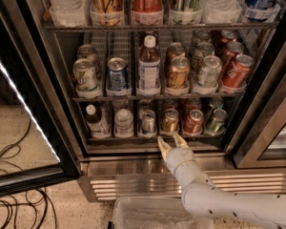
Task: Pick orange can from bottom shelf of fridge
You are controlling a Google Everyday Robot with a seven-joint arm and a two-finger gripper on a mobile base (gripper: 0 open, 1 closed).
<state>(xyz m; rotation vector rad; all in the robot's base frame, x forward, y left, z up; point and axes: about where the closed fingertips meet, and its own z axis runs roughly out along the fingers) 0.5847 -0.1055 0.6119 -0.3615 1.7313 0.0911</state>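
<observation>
Your cream two-finger gripper (171,143) hovers at the front lip of the dark wire bottom shelf (107,138) of the stainless steel drinks fridge (133,165). Its fingers are spread apart and hold nothing. The small coppery orange can (170,120) stands upright just behind it, at the front of its lane, beside a red can (193,121). You are lined up with that lane, likely so a straight reach brackets the can without nudging its neighbours.
</observation>
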